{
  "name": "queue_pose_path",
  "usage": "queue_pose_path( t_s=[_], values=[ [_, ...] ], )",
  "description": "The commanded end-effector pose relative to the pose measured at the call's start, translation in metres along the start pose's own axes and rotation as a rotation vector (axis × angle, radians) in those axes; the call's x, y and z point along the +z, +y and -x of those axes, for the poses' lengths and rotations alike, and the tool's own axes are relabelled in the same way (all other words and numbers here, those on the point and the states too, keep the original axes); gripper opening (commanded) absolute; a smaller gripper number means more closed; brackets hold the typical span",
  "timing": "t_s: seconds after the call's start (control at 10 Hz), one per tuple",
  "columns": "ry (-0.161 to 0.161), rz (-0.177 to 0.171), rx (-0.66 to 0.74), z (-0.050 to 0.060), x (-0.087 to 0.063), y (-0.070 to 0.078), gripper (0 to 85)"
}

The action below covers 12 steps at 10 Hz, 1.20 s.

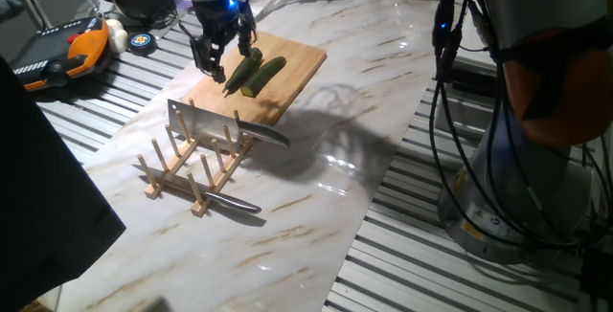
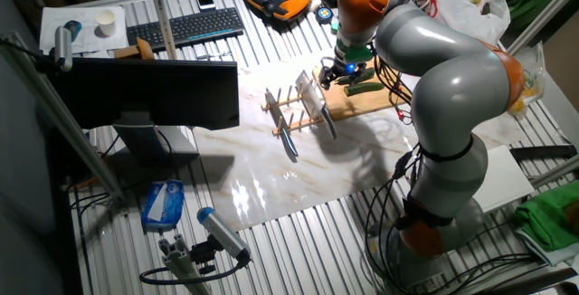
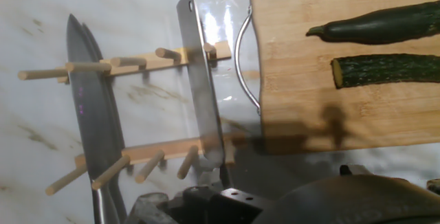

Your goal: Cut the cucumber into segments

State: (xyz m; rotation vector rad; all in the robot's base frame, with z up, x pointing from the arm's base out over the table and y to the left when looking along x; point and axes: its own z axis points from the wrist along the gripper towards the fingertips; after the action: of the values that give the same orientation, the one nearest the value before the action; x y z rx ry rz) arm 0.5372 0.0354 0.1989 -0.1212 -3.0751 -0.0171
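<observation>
Two dark green lengths of cucumber (image 1: 245,68) lie side by side on the wooden board (image 1: 292,63); the second length (image 1: 264,75) shows a pale cut end. The hand view shows both, the whole tapered one (image 3: 385,23) above the cut one (image 3: 385,71). No short segments show. My gripper (image 1: 226,52) hangs well above the board's left end, open with nothing between its fingers. In the other fixed view the gripper (image 2: 340,72) is over the board (image 2: 362,107), left of the cucumber (image 2: 364,87).
In front of the board stands a wooden peg rack (image 1: 196,164) holding a cleaver (image 1: 215,122) and a slim knife (image 1: 233,203). The hand view shows the cleaver (image 3: 199,80) and the knife (image 3: 89,114) upright in the rack. Cables, a teach pendant (image 1: 67,54) and clutter line the table's far side.
</observation>
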Motion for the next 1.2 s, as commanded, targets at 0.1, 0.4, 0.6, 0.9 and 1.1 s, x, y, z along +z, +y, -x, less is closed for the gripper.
queue_pose_path(
  t_s=[0.1,0.4,0.6,0.9,1.1],
  values=[
    [-0.006,0.016,-0.004,0.004,0.011,0.002,85.0],
    [-0.007,0.031,0.012,0.008,0.013,0.01,85.0],
    [-0.009,0.032,0.017,0.01,0.015,0.014,85.0],
    [-0.02,0.04,0.021,0.021,0.026,0.022,85.0],
    [-0.016,0.04,0.022,0.028,0.024,0.024,85.0]
  ],
)
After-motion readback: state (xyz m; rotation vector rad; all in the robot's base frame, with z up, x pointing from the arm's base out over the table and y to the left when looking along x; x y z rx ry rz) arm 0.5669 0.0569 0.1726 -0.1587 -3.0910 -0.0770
